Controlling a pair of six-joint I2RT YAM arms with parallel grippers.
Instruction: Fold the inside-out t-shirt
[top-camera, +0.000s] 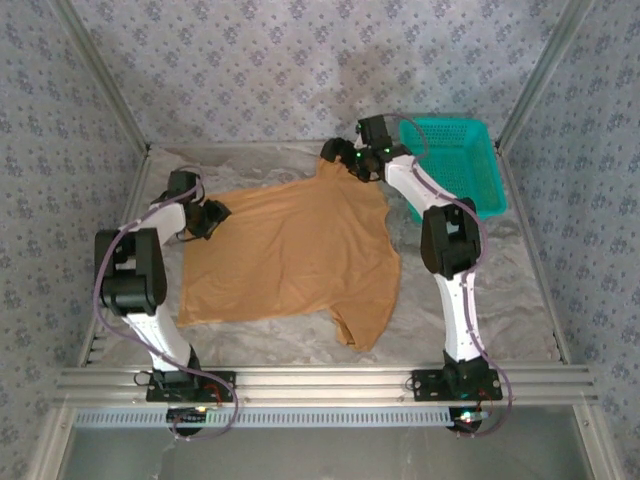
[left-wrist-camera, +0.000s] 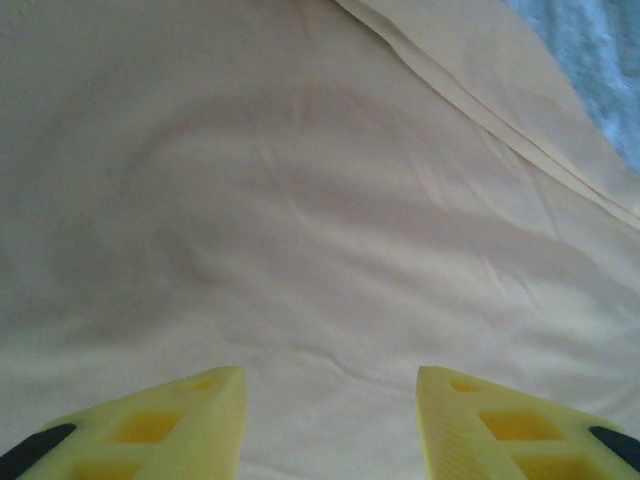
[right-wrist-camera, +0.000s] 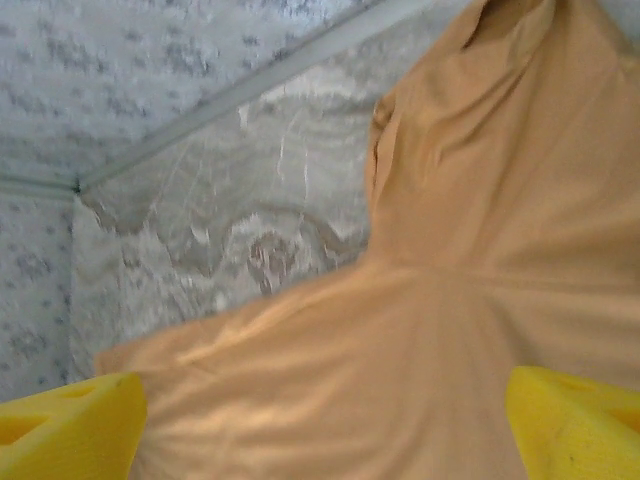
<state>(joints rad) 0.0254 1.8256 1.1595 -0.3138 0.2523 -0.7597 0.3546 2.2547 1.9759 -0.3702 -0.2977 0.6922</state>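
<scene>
- Left gripper (left-wrist-camera: 330, 378): jaws spread, empty, poised low over flat cloth at the shirt's left edge.
- Right gripper (right-wrist-camera: 325, 385): jaws spread wide, nothing pinched, above the shirt's far right corner, near the teal basket (top-camera: 455, 150).
- Inside-out t-shirt (top-camera: 290, 250): lay spread and lightly wrinkled on the bench (top-camera: 500, 300), between my two arms.
- Handling, as I judged it: light, limp, apt to bunch; best pinched at a hem seam or sleeve corner.
- Pose: left arm folded inward; right arm reached far forward.
</scene>
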